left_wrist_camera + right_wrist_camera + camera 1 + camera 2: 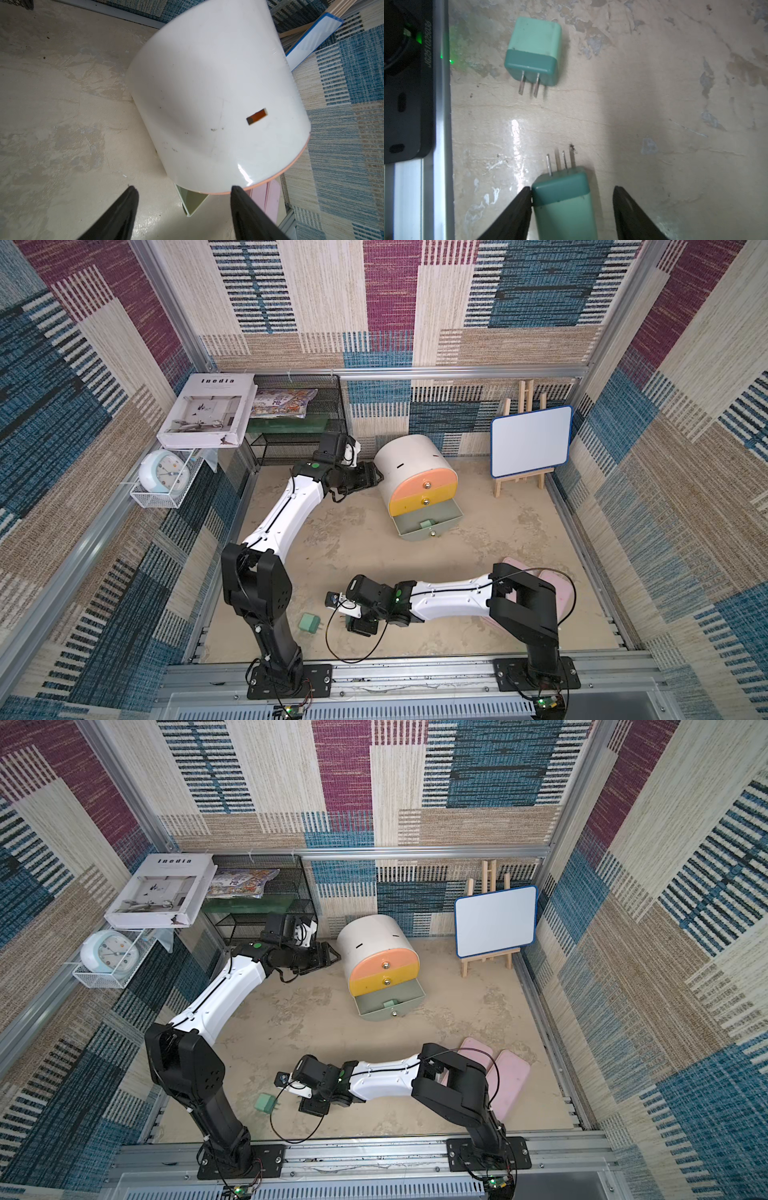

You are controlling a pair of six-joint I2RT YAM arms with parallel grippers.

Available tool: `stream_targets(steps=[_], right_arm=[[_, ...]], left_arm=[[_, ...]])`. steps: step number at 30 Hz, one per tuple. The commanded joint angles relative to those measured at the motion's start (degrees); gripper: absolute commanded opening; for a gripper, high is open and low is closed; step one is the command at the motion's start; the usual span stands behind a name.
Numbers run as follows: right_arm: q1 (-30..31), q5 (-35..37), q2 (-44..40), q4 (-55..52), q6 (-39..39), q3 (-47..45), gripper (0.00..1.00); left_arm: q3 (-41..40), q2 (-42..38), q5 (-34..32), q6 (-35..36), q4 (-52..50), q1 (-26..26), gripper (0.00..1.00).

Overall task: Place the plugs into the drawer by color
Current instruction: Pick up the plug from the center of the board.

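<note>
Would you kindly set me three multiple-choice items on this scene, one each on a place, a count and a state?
1. The stowed plug lies in: A the peach-orange drawer; B the yellow drawer; C the grey-green drawer.
2. Mint green plugs in the right wrist view: A one; B two; C four.
3. The right gripper is: A shut on nothing; B open around a plug; C shut tight on a plug.
Key: 1 C, only that drawer stands open, plug inside. 2 B, the free plug and the straddled plug. 3 B, one finger touches it, the other stands clear.
</note>
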Motion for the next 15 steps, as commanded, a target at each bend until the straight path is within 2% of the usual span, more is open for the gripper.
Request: stream_targets(steps=[1, 4, 8, 11, 15], right_arm=[[0.1, -0.4, 0.1, -0.9, 0.0, -0.1, 0.57], [0.1, 0.0, -0.1, -0.9, 0.4, -0.1, 0.50], [0.1, 0.4, -0.4, -1.2, 0.7, -0.5, 0.47], [0.1, 1.0, -0.6, -1.3, 1.1, -0.9, 0.47], [0.1, 1.7, -0.5, -1.9, 1.6, -1.3, 0.53]], left_arm=[[0.0, -0.3, 0.2, 0.3, 0.4, 0.0, 0.74], [0.0, -0.3, 0.2, 0.3, 0.3, 0.0, 0.74], [0.3, -0.3, 0.1, 0.4, 0.1, 0.0, 0.74], [0.4, -0.1, 0.2, 0.3, 0.1, 0.0, 0.74], [0.2, -0.1, 0.2, 0.2, 0.3, 0.0, 0.74]])
